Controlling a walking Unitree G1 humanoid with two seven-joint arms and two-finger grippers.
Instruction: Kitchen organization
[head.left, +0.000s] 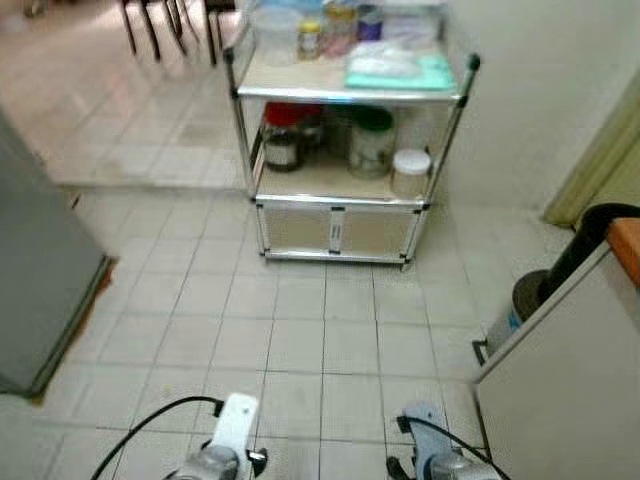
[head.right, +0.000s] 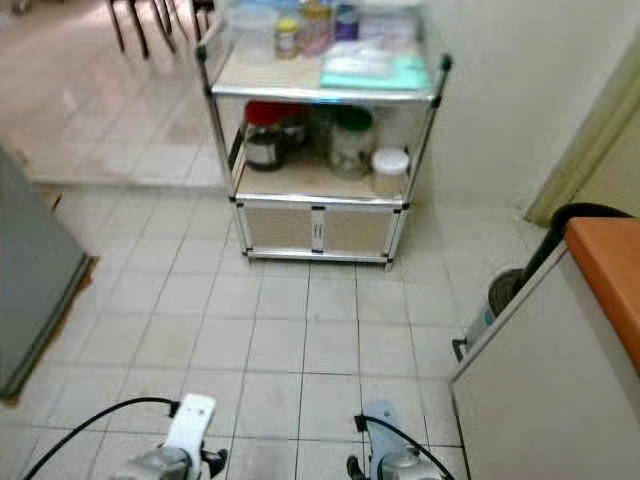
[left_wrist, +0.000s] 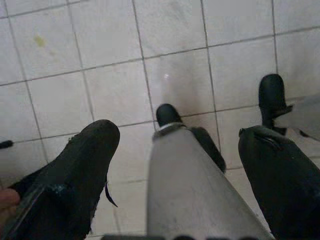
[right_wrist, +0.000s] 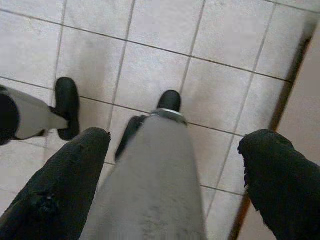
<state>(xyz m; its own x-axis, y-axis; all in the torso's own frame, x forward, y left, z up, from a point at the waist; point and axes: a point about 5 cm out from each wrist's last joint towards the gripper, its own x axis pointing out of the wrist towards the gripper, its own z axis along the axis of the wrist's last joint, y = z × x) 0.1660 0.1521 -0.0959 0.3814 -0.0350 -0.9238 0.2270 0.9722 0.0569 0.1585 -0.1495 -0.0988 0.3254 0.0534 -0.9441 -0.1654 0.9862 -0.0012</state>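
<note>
- Far at nine o'clock: grey appliance side (head.left: 40, 290) standing on the tiled floor (head.left: 300, 340), close to the walking line; could clip it on a turn.
- At seven o'clock, low in the head view: left end effector (left_wrist: 180, 150) hanging idle, fingers (left_wrist: 85, 165) spread wide apart, nothing between them but floor tile and the robot's own leg.
- Black cable (head.left: 150, 420) looping out beside that arm; snag risk if the arm swings forward fast.
- Dead ahead at twelve o'clock: metal shelf cart (head.left: 345, 195), well apart from both arms, probably the thing to organise.
- On its top shelf: clear container (head.left: 275, 30), small jars (head.left: 325, 30), teal cloth bundle (head.left: 395, 68) near the right edge.
- Middle shelf: dark jar with red lid (head.left: 285, 135), green-lidded jar (head.left: 372, 140), white-lidded jar (head.left: 410, 170) right at the front corner; likely the first to tip if the cart is bumped on approach.
- At five o'clock: right end effector (right_wrist: 175, 165), also wide apart and empty.
- At three o'clock: pale cabinet with orange table top (head.right: 610, 280), a dark bin (head.left: 530, 295) tucked beyond it; tight squeeze on that side.
</note>
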